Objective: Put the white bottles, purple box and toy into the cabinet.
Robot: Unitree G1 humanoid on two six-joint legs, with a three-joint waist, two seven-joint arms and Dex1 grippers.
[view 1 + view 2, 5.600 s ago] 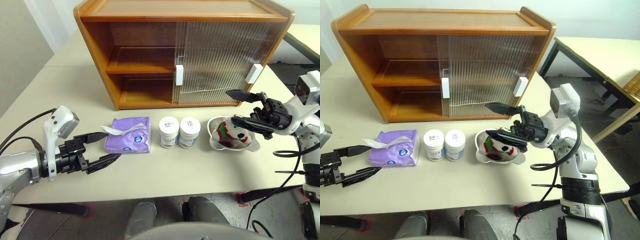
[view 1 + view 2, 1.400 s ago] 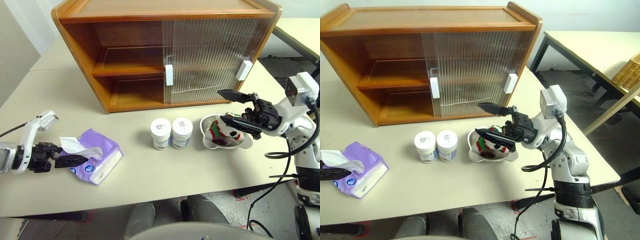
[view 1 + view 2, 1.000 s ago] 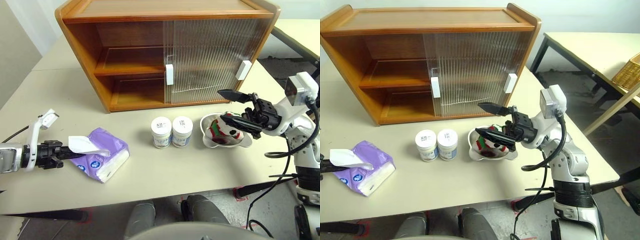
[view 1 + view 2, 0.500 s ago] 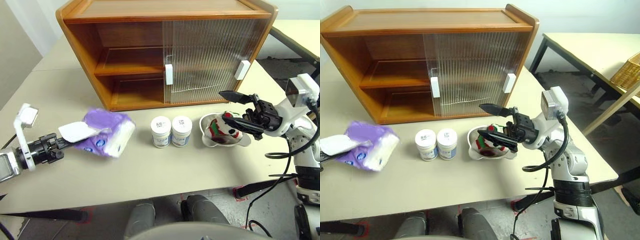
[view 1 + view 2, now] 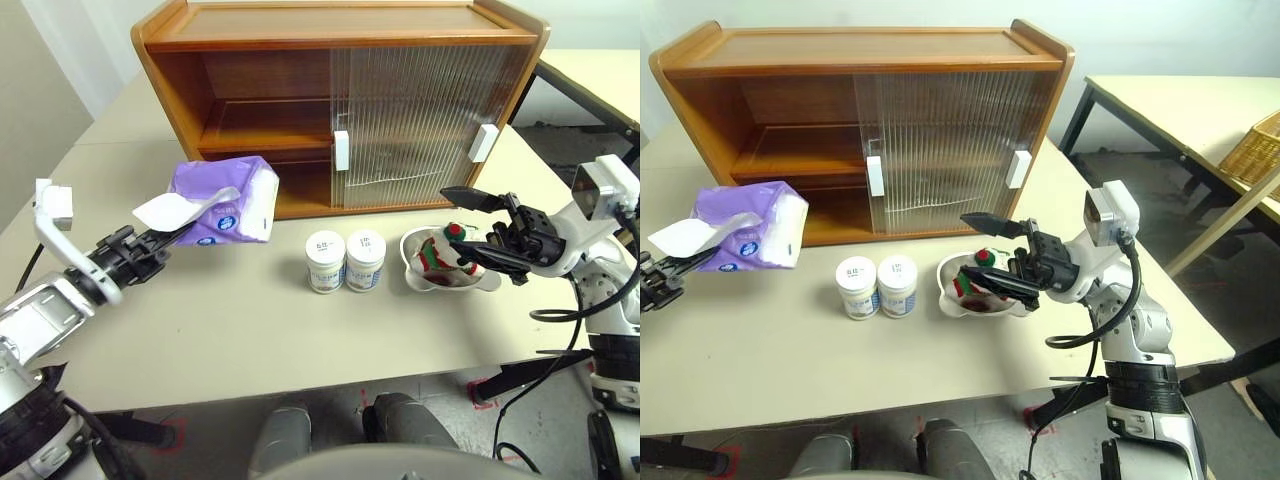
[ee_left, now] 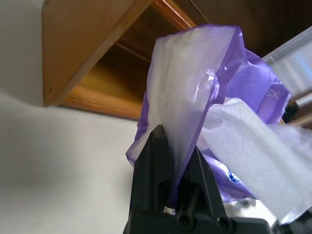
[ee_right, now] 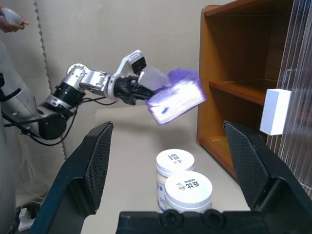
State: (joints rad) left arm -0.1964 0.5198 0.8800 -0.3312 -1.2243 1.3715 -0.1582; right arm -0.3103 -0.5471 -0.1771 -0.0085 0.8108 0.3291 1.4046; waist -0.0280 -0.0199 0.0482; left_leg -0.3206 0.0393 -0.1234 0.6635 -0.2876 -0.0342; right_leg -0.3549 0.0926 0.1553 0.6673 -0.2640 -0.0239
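- Above the table (image 5: 250, 330), at about ten o'clock from the white bottles (image 5: 344, 262), the purple box (image 5: 222, 201) hangs in the air in front of the cabinet's open left half.
- The left gripper (image 5: 172, 236) is pinched tight on the pack's purple wrapper beside the white tissue flap; the left wrist view shows the film squeezed between its two black fingers (image 6: 156, 161).
- The white bottles stand upright on the table, touching side by side, in front of the cabinet's lower shelf.
- At three o'clock from the bottles, just beside them, the toy (image 5: 440, 258) lies in a white bowl (image 5: 421, 282); its red and green stripes show above the rim.
- The right gripper (image 5: 478, 228) hovers over the bowl with its fingers spread wide, holding nothing, pointing toward the bottles.
- The cabinet (image 5: 340, 100) stands at twelve o'clock from the bottles at the back of the table; its ribbed sliding doors cover the right half, two white handles showing, and both shelves on the left stand open.
- In the right wrist view, a person's hand (image 7: 12, 19) shows at the far edge, holding a small pale object.
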